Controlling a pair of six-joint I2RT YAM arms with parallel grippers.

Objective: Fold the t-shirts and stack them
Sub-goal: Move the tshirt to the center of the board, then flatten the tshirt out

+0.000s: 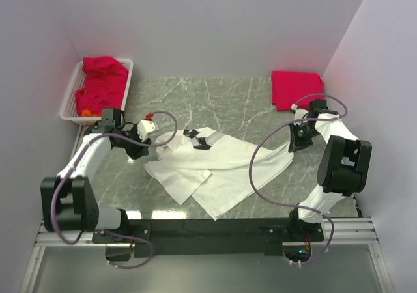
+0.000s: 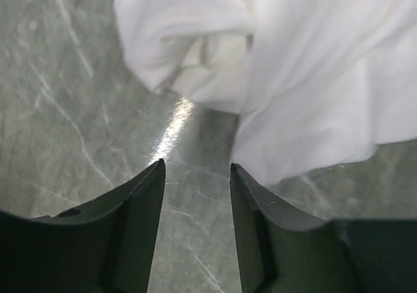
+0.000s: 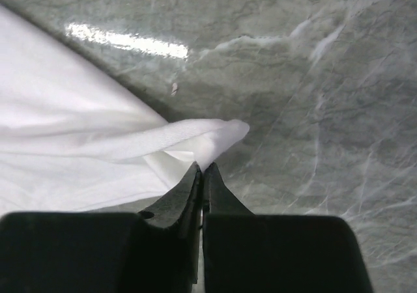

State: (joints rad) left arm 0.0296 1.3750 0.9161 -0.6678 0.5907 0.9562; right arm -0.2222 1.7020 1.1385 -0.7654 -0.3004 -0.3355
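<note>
**White shirt pinned at one corner, other side not yet taken**

The marble table [image 1: 228,94] carries everything. Across its middle lies the white t-shirt [image 1: 215,166], rumpled and partly doubled over itself, not yet a tidy fold.

At the far left stands a white basket [image 1: 68,107] heaped with unfolded red t-shirts [image 1: 101,81], which I take to be the supply waiting their turn. At the far right a folded red t-shirt [image 1: 296,89] lies flat on the table, likely the start of the stack.

My right gripper [image 3: 201,169] has its fingers pressed together, with the shirt's right corner running into the tips. I judge it is pinching that cloth to anchor or pull it taut.

My left gripper [image 2: 195,169] stands apart and empty, low over bare marble just beside the shirt's bunched left edge, placed to take hold there.

Something small and orange [image 1: 88,114] sits at the basket's near end; I cannot tell what it is.
</note>
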